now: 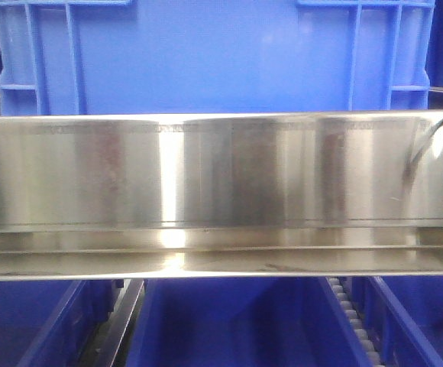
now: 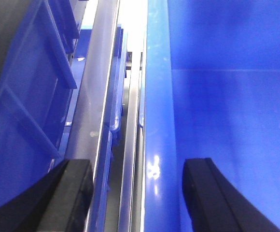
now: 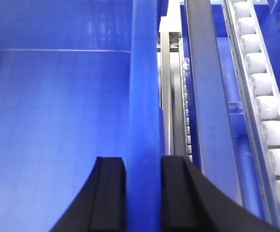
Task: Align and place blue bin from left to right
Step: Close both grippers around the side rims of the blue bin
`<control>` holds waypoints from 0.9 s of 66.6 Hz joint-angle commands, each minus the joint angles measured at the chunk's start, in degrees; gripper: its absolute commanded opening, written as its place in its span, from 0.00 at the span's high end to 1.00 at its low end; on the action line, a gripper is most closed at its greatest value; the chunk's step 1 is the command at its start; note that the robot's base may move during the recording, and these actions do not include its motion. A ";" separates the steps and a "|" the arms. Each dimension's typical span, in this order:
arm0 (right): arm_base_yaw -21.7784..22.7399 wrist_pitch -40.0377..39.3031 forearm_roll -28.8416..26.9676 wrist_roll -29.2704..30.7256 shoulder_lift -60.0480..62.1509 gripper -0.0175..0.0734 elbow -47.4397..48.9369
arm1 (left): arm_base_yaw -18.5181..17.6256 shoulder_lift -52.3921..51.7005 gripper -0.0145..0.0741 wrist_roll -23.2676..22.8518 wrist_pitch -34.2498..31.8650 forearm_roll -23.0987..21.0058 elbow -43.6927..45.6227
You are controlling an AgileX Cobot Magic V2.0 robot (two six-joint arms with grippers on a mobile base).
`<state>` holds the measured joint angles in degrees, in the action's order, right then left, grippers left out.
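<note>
— Black pads (image 3: 112, 193) of the right gripper (image 3: 142, 162) fill the bottom of its wrist view. What are they doing?
— Pinching the right-hand wall of the blue bin (image 3: 58, 121). The jaws are pressed onto the rim, one pad inside the bin and one outside.
— And the left gripper (image 2: 137, 164)?
— Its jaws are spread wide. They straddle the bin's left wall, with a steel rail (image 2: 94, 96) also in the gap, and neither pad touches the plastic.
— Why take it by opposite walls?
— I judge a crate this wide needs both arms to slide sideways and be squared up. One side is gripped and the other is lined up but not yet closed.
— Where does the bin sit?
— Upright, mouth up, on the rack between the two arms. A roller track (image 3: 260, 92) is just beside its right wall and a neighbouring bin (image 2: 24, 121) lies beyond the rail on its left. The front camera mostly shows a steel beam (image 1: 221, 176), with blue crates above and below it.
— Which way does it lie?
— The gripped walls run straight away from the arms, parallel to the rail and rollers. That may be its long axis, but no view shows a full side, so I cannot tell.
</note>
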<state>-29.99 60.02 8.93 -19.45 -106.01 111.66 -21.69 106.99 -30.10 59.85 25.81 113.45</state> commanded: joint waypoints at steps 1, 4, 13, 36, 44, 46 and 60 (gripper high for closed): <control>0.24 -0.49 0.47 0.03 0.37 0.89 0.44 | -0.33 -0.04 0.46 -0.55 -0.10 0.43 0.49; 0.24 -0.49 0.47 0.03 0.37 0.89 0.44 | -0.33 -0.04 0.46 -0.55 0.17 0.43 0.49; 0.24 -0.49 0.47 0.03 0.37 0.89 0.44 | -0.33 -0.04 0.46 -0.55 0.80 0.43 0.49; 0.24 -0.49 0.47 0.03 0.37 0.89 0.44 | -0.33 -0.04 0.47 -0.55 1.61 -0.22 0.49; 0.24 -0.49 0.47 0.03 0.37 0.89 0.44 | -0.33 -0.04 0.47 -0.55 1.74 -0.22 0.49; 0.24 -0.49 0.47 0.03 0.37 0.89 0.44 | -0.33 -0.04 0.47 -0.55 1.74 -0.22 0.49; 0.24 -0.49 0.47 0.03 0.37 0.89 0.44 | -0.33 -0.04 0.48 -0.55 1.73 -0.70 0.49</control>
<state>-29.99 59.91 8.93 -19.45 -106.01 111.66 -21.69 106.99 -30.19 61.15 25.69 113.45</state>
